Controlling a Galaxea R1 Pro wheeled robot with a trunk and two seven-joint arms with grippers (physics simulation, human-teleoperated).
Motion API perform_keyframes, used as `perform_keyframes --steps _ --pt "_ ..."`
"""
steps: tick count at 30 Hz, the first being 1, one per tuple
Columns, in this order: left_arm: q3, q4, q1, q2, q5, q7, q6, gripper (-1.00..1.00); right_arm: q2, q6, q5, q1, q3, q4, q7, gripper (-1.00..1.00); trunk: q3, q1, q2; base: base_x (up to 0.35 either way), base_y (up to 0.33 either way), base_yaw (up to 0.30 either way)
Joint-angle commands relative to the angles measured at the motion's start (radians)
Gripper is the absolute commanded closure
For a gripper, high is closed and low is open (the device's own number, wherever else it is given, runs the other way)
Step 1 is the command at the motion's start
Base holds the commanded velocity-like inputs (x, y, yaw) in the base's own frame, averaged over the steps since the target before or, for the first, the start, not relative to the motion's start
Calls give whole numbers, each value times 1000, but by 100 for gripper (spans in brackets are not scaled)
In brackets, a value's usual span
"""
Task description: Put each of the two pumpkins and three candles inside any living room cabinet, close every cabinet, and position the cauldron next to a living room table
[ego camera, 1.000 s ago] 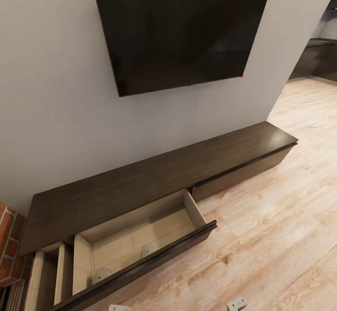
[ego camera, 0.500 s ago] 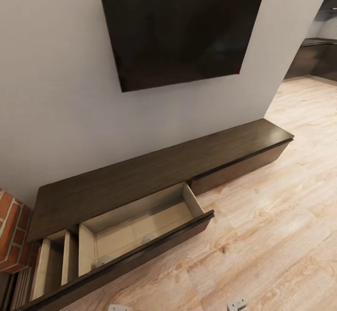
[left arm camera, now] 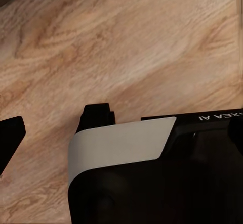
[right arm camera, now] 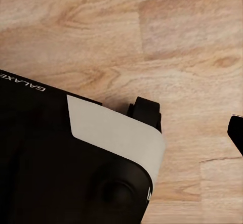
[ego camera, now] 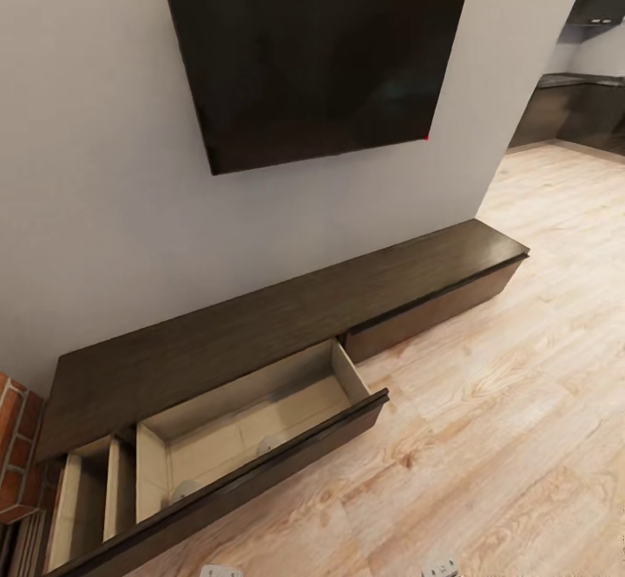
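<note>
The long low dark-brown cabinet (ego camera: pixel 286 317) runs along the grey wall. Its middle drawer (ego camera: pixel 252 425) is pulled out, showing pale beige insides. Two grey-beige candles sit in it near the drawer front, one (ego camera: pixel 268 444) toward the middle and one (ego camera: pixel 184 491) toward the left, both half hidden by the front panel. My left gripper (left arm camera: pixel 53 130) hangs open over bare wood floor with nothing between its fingers. My right gripper (right arm camera: pixel 192 125) is also open over the floor and holds nothing.
A second compartment (ego camera: pixel 85 508) stands open at the cabinet's left end, beside a brick wall (ego camera: pixel 13 451). A large black TV (ego camera: pixel 312 48) hangs above the cabinet. Light wood floor (ego camera: pixel 512 403) stretches to the right toward dark kitchen units (ego camera: pixel 573 108).
The whole head view has shifted, so the camera moved; cabinet and TV now sit a little further left in the picture. The drawer and candles have not moved.
</note>
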Motion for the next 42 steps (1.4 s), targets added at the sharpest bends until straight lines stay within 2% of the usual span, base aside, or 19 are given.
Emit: perform_keyframes --steps 1,9,42 --pt "0 0 0 0 0 0 0 -100 0 0 0 1 0 0 0 -100 1 0 0 0 0 -191" --pt "0 1 0 0 0 0 0 -100 0 -13 1 5 0 0 0 -100 13 0 0 0 0 -93" --pt "0 1 0 2 0 0 0 -100 0 -16 1 6 0 0 0 -100 66 0 0 0 0 -1"
